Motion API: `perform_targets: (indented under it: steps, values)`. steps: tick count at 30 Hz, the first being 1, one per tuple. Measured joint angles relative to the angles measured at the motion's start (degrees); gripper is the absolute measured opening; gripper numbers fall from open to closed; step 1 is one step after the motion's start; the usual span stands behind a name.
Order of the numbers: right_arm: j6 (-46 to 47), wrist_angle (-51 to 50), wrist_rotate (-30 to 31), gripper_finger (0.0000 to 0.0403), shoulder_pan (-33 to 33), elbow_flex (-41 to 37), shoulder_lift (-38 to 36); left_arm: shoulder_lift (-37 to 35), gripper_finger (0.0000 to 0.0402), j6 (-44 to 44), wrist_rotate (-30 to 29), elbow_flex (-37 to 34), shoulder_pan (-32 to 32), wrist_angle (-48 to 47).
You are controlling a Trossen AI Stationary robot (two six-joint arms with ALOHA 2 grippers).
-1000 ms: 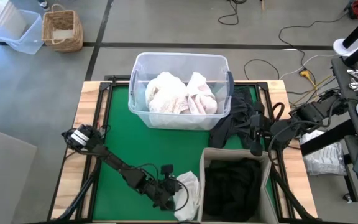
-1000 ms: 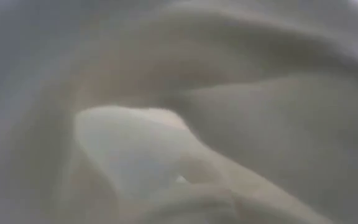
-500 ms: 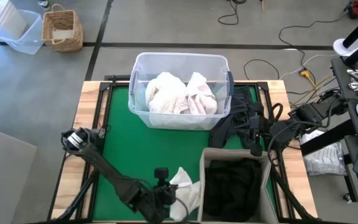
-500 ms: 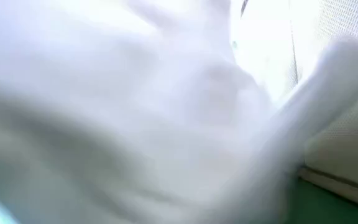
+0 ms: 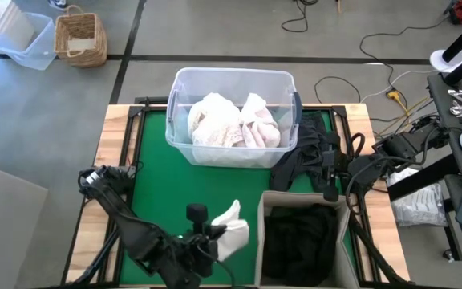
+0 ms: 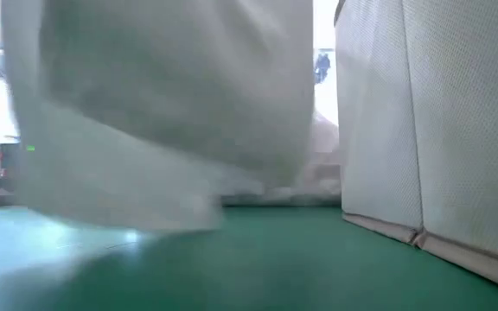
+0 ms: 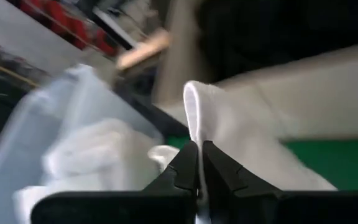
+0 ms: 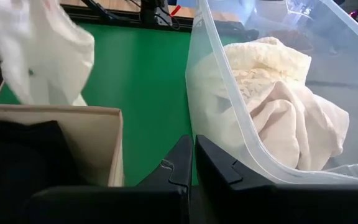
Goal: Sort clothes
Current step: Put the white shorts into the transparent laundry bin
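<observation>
A white garment (image 5: 233,228) hangs from my left gripper (image 5: 213,234) near the table's front edge, just left of the beige box (image 5: 261,241). It also shows in the low view (image 6: 162,112) and in the right wrist view (image 8: 42,43). White and cream clothes (image 5: 233,120) lie in the clear tub (image 5: 231,74) at the back. Dark clothes (image 5: 299,237) fill the box, and more dark clothes (image 5: 305,151) lie on the mat right of the tub. My right gripper (image 8: 193,155) stays shut in the air beside the tub, holding nothing. My left gripper pinches the white garment between its two fingers at a rolled edge (image 7: 192,127). The fingers slant down from the table's near left side. The cloth hangs slack below them, and its lower edge (image 6: 128,220) is clear of the green mat.
The green mat (image 5: 155,172) lies bare between the tub and the left arm. The box wall (image 6: 430,121) stands close on the hanging garment's right. A wicker basket (image 5: 80,38) and another clear tub (image 5: 18,36) stand on the floor beyond the table.
My left gripper has risen from the mat near the front edge and rolled its wrist, staying shut. The white garment, which lay bunched on the mat beside the box, has gone up with it and now hangs clear of the table.
</observation>
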Motion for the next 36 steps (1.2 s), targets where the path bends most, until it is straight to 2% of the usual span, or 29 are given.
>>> perform_targets:
  steps: [5, 8, 11, 17, 20, 24, 30, 32, 36]
  values:
    - [-0.59, 0.0, 0.0, 0.0012, -0.01, 0.0, 0.0, 0.0, 0.0, 4.62, -6.22, 9.13, -0.27, -3.68]
    - [-0.65, 0.0, -0.01, 0.0012, -0.02, -0.01, 0.0, -0.16, 0.0, 9.55, -6.76, 13.96, -0.07, -2.67]
    - [-0.62, 0.0, 0.02, 0.0012, 0.0, -0.22, -0.04, -3.1, 0.0, 18.6, -10.64, 12.06, 0.72, 4.32]
    - [-0.5, -0.04, 0.0, 0.0012, -0.01, -0.37, -0.05, -6.66, 0.0, 29.71, -21.24, 13.73, 2.19, 10.36]
    - [-0.47, -0.03, 0.0, 0.0012, 0.0, -0.37, -0.07, -8.39, 0.0, 38.69, -24.02, 13.17, 3.63, 18.24]
    - [-0.47, 0.1, 0.15, 0.0012, -0.02, -0.37, -0.07, -9.32, 0.0, 53.31, -24.08, 13.83, 6.26, 31.93]
    - [-0.45, 0.39, 0.5, 0.0012, -0.02, -0.37, -0.07, -10.02, 0.0, 79.84, -23.69, 13.72, 10.95, 52.75]
    - [-0.41, 0.39, 0.51, 0.0012, -0.02, -0.37, -0.07, -10.6, 0.0, 83.3, -22.04, 13.75, 12.97, 54.55]
    - [-0.41, 0.42, 0.52, 0.0012, -0.02, -0.37, -0.07, -12.26, 0.0, 82.95, -17.89, 13.7, 17.96, 54.58]
